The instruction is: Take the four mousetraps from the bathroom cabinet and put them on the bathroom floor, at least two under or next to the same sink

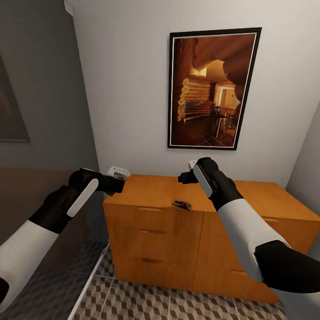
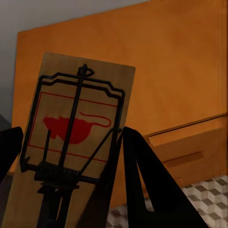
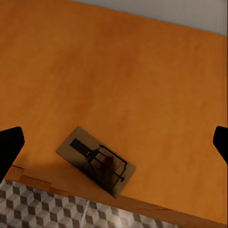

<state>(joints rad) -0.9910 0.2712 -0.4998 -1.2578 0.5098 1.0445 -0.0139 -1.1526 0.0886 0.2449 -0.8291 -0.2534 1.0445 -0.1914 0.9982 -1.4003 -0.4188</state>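
A: What was the task status at this moment?

B: One flat tan wooden mousetrap with a black wire bar and a red mouse print (image 2: pixel 76 142) was held in the left gripper (image 2: pixel 71 156), its dark fingers closed against the board's edges. The trap was raised just off the left end of the low orange-brown wooden cabinet (image 1: pixel 146 191). A second small dark mousetrap (image 1: pixel 182 204) lay flat on the cabinet top. No trap showed on the brown, beige and white cube-patterned floor tiles (image 1: pixel 178 302), so placement, judged from this, had not begun. The other two traps and the sink could not be located.

A: And the right gripper (image 3: pixel 114 142)?

B: It hung above the second mousetrap with jaws spread wide and nothing between them.

A: Edge conditions?

B: The second mousetrap lay at the front edge of the top, one corner at or just over the lip above the drawer fronts. A careless push could probably send it to the floor.

A: Clearance?

B: The cabinet top around that trap was bare, and open tile lay in front of the cabinet. A dark framed picture (image 1: pixel 213 89) hung on the wall behind, well above the arms.
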